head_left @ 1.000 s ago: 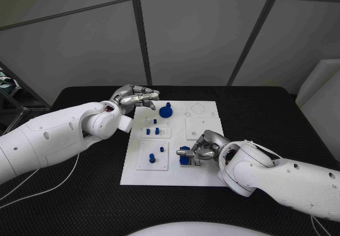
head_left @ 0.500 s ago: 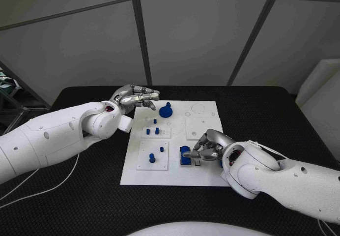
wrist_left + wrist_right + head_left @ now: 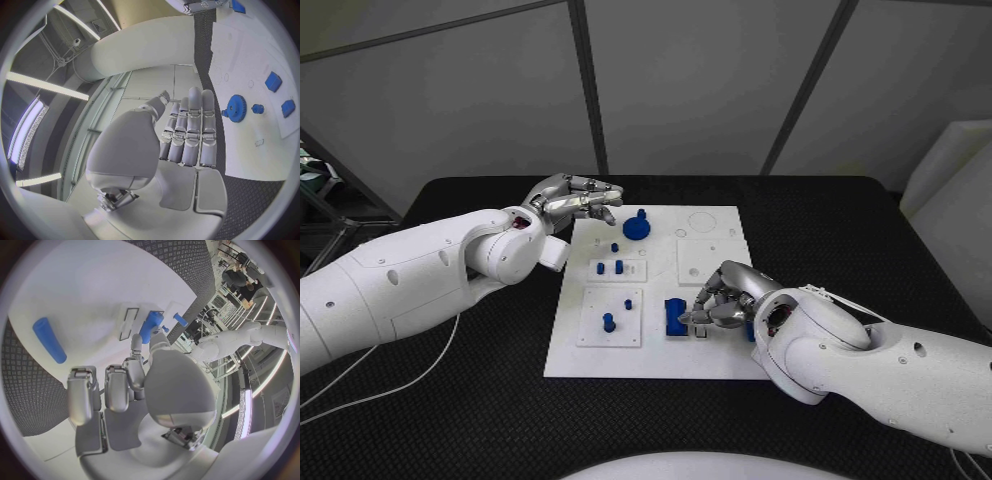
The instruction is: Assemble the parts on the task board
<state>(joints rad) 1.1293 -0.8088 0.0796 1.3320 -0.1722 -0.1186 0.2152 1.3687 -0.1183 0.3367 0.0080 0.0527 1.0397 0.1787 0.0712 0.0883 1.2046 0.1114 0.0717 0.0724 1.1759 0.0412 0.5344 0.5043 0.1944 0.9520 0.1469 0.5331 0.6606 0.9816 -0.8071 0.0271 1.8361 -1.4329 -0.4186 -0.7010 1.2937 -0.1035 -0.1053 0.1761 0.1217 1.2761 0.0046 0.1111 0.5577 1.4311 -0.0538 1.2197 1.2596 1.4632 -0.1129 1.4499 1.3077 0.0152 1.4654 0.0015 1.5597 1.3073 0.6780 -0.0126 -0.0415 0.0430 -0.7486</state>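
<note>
A: The right hand [image 3: 721,298] sits at the lower right of the board [image 3: 704,362], its thumb tip just touching a blue block [image 3: 676,317] that stands there. What worries you?

B: The contact. Only the thumb tip touches the block from one side, so if it is not yet square in its seat, a push down could tip it or wedge it crooked.

A: And when it draws back?

B: If the hand drags as it leaves, it could pull the block back out, or knock the loose blue bar [image 3: 49,339] lying flat on the board just beside the hand.

A: The left hand [image 3: 574,196]?

B: Upper left of the frame, off the board's far corner, over the counter [image 3: 473,400]. Its fingers are curled together on nothing. It is not bracing the board, so a hard sideways push from the right could shift the whole plate.

A: Anything near it at risk?

B: The gear [image 3: 638,226] lies close by on the board's top edge. A careless reach could nudge it. The pegs [image 3: 609,267] at centre left stand well apart from both hands.
</note>
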